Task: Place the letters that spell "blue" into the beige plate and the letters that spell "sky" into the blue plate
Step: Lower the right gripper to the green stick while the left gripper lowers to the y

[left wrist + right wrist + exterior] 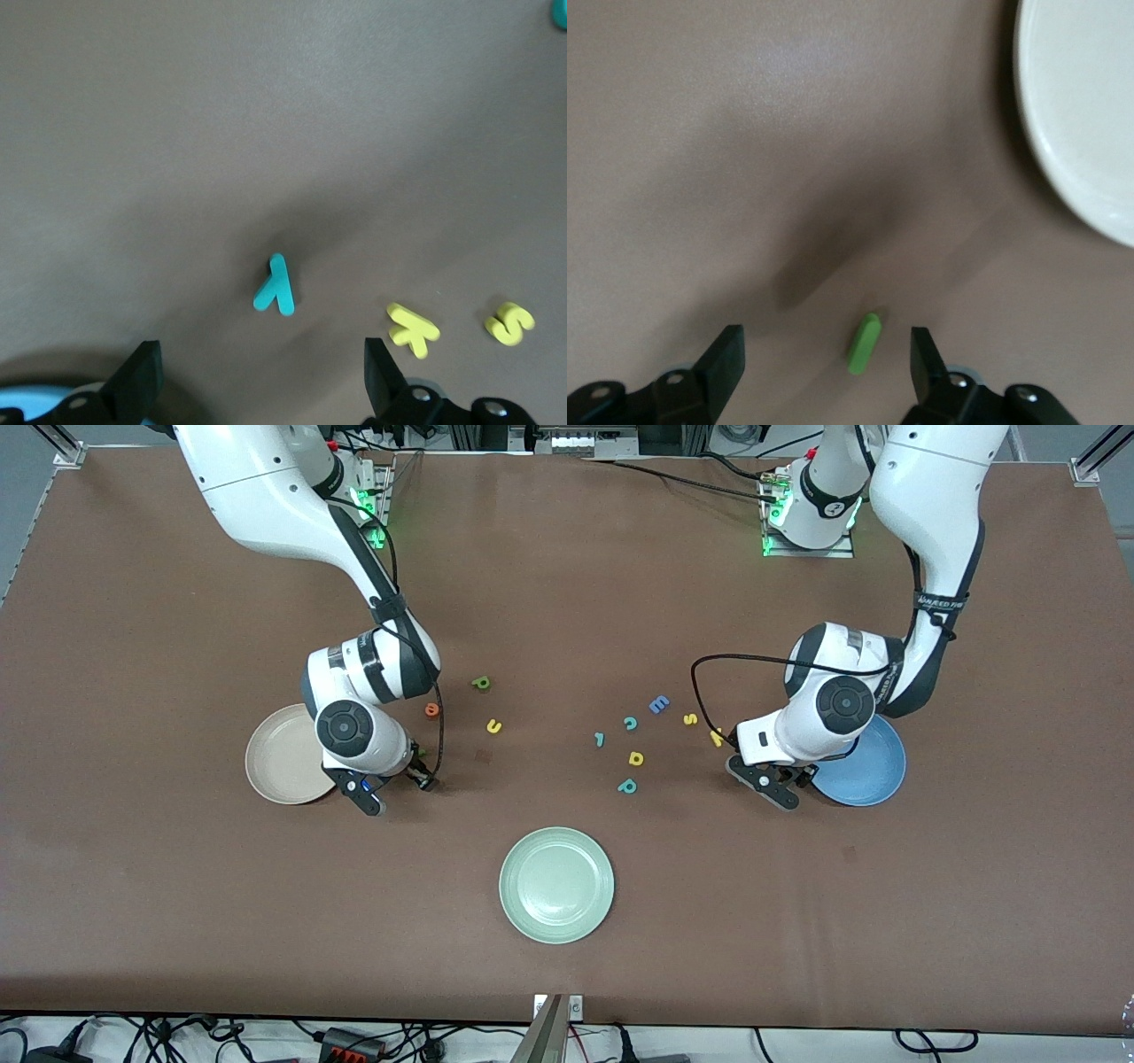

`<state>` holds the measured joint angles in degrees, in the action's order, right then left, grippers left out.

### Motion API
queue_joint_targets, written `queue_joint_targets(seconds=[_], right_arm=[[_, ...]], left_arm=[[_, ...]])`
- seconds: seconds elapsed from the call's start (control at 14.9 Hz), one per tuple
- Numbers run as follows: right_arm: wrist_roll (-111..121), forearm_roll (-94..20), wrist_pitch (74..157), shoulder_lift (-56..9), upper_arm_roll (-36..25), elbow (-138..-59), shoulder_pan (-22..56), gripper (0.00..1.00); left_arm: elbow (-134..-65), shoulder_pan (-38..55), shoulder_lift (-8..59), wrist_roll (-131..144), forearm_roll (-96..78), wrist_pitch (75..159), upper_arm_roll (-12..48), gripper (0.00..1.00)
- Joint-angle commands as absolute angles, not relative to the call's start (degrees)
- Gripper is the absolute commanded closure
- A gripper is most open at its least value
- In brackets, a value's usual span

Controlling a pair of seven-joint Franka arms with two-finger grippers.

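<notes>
My right gripper [824,359] is low over the table beside the beige plate [1090,133], jaws apart either side of the green bar [865,343]; I reckon it's light, squashy foam, so pinch across its thin width. Left gripper [261,376] is spread wide above the teal y [275,285], beside the blue plate [873,775]. Yellow k [413,328] and yellow s [509,322] lie near, clear of both.

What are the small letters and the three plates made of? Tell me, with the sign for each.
The teal y and green bar: probably foam, matte with thick soft edges. Beige plate, blue plate, pale green plate: smooth with a slight sheen, plastic or glazed ceramic; cannot tell which.
</notes>
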<state>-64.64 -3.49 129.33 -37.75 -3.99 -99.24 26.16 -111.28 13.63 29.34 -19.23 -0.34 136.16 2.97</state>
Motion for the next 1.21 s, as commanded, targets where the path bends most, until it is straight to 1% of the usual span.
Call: queue_joint_targets(seconds=[0.0,0.07,0.34,0.54,0.61,0.74,0.81,0.87,1.01,1.14], right_arm=[[-68.54,-4.04,139.79,-34.73,-4.31,-107.9,28.29,0.16],[-69.69,-4.04,143.58,-34.02,-4.31,-110.1,28.47,0.16],[-70.14,-4.04,142.74,-33.14,-4.39,-110.13,28.39,0.16],[-69.7,-3.96,139.76,-32.08,-4.66,-109.43,27.95,0.16],[-70.05,-4.04,139.22,-31.91,-4.66,-109.42,28.04,0.16],[-70.05,-3.96,139.22,-31.99,-4.57,-109.51,28.21,0.16],[-69.96,-4.04,139.22,-32.17,-4.48,-109.51,28.21,0.16],[-70.31,-4.04,139.22,-32.43,-4.4,-109.51,28.3,0.17],[-71.45,-4.04,139.48,-33.13,-4.31,-109.6,28.56,0.19],[-71.46,-4.04,139.57,-33.4,-4.31,-109.6,29.0,0.22]], left_arm=[[-111.01,13.54,31.02,-18.81,0.79,138.51,2.99,0.06],[-111.01,13.54,31.46,-18.81,0.79,138.95,2.99,0.12],[-110.83,13.8,33.04,-18.9,0.79,140.45,2.99,0.36],[-110.66,14.06,33.75,-19.07,0.79,140.97,2.99,0.41],[-110.65,14.15,34.27,-19.07,1.14,142.02,2.99,0.41],[-110.65,14.15,34.45,-19.07,3.33,142.73,2.99,0.45],[-110.65,14.15,34.37,-19.07,4.64,142.73,2.99,0.53],[-110.65,14.15,34.37,-19.07,4.92,142.73,2.99,0.63],[-110.57,14.15,33.93,-19.42,4.92,142.47,2.99,0.77],[-110.48,14.06,33.31,-19.86,5.01,141.68,2.9,0.84]])
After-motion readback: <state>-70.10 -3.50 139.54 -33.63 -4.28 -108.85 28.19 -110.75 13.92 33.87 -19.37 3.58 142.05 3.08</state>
